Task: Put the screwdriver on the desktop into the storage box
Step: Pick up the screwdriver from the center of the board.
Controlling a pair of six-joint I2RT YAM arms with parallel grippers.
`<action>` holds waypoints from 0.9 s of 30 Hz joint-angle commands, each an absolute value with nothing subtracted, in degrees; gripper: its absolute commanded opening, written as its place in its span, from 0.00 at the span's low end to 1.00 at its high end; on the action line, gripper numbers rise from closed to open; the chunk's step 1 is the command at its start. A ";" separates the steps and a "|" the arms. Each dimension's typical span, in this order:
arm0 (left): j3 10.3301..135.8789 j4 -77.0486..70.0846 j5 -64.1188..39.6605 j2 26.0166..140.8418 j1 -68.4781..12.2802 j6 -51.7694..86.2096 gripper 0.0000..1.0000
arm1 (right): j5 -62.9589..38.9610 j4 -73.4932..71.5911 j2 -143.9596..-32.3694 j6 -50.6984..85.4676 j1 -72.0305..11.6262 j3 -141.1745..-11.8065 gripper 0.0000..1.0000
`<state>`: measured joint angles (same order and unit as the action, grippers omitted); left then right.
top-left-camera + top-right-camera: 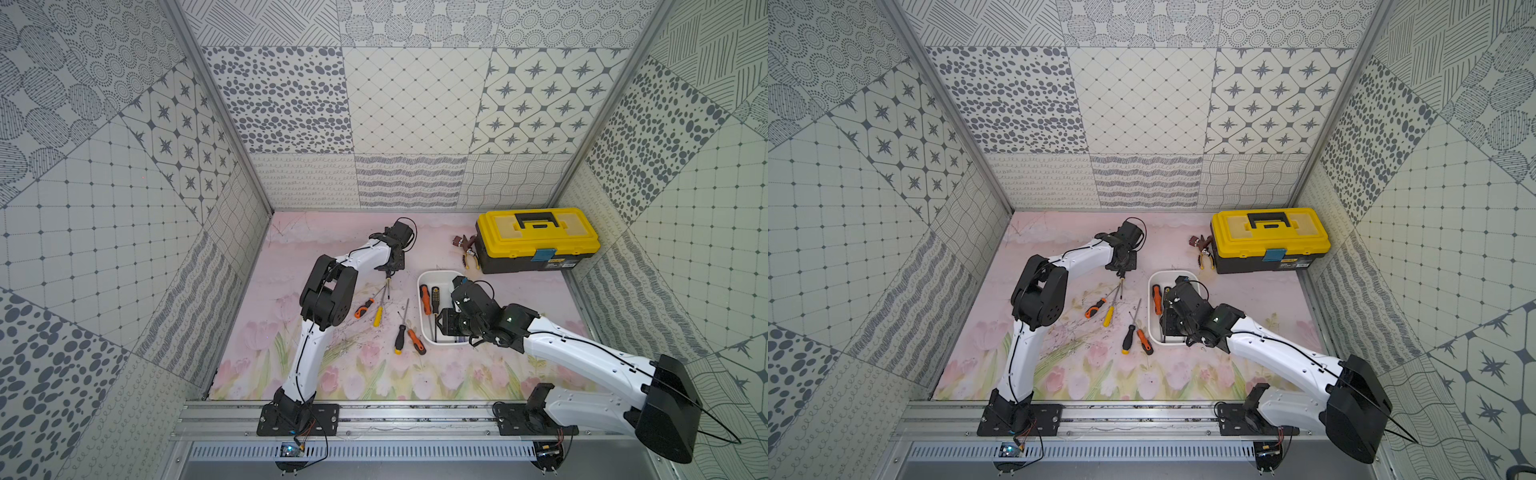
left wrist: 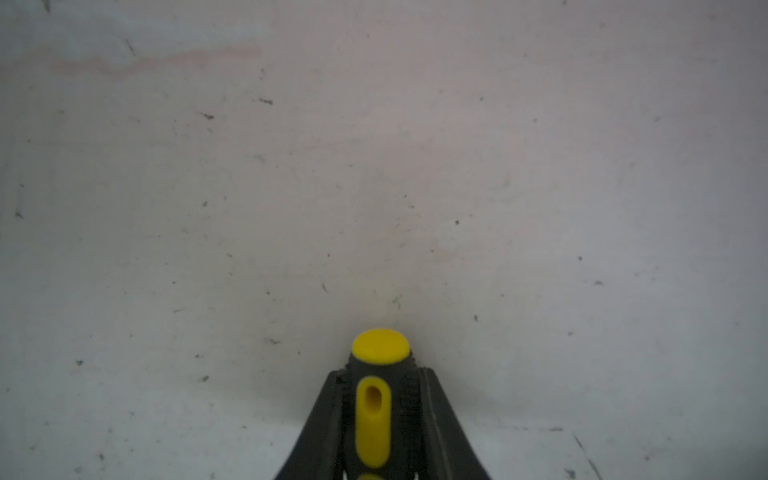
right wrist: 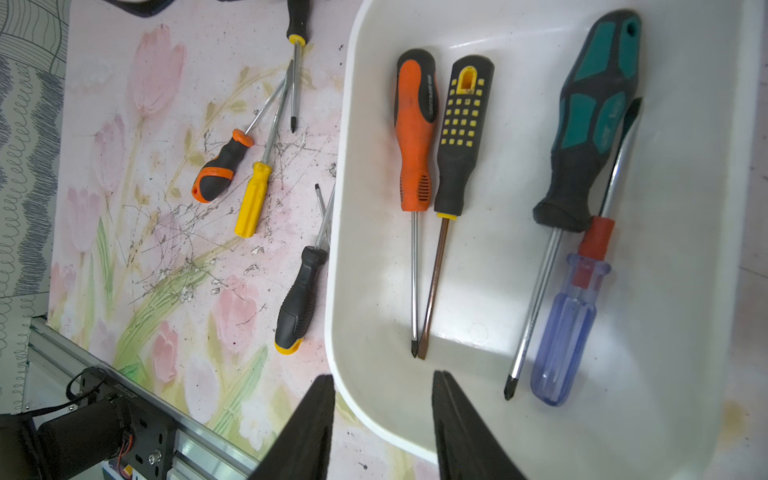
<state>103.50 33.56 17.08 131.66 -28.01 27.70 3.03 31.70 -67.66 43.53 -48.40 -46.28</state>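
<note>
Left gripper (image 2: 380, 374): seen clenched on the black-and-yellow screwdriver (image 2: 374, 419), by its handle, low over the desktop (image 2: 374, 166).
Right gripper (image 3: 382, 378): seen parted and empty, over the storage box (image 3: 349, 124) rim.
Lift: judged best done straight up with a firm grip, then carried to the box's bare middle.

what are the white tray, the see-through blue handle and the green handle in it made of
The storage box looks like glossy moulded white plastic: rounded corners, soft highlights. The blue handle seems clear hard plastic; light passes through it. The green-and-black handle looks matte, probably a rubbery grip over plastic, though sight alone leaves that open.
</note>
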 commanded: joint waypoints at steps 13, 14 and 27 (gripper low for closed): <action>85.96 22.89 1.46 104.98 -27.16 44.89 0.00 | 0.42 31.94 -63.31 44.24 -48.28 -48.18 0.45; 83.12 21.00 -0.03 101.77 -27.16 46.65 0.00 | -0.17 31.52 -63.19 44.12 -48.30 -48.41 0.46; 41.68 -6.84 -24.16 63.14 -27.01 65.01 0.00 | -20.80 10.25 -58.22 45.53 -47.99 -44.13 0.66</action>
<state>51.86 10.83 -8.01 71.61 -27.24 53.82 -13.32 20.08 -59.86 44.66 -48.23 -45.91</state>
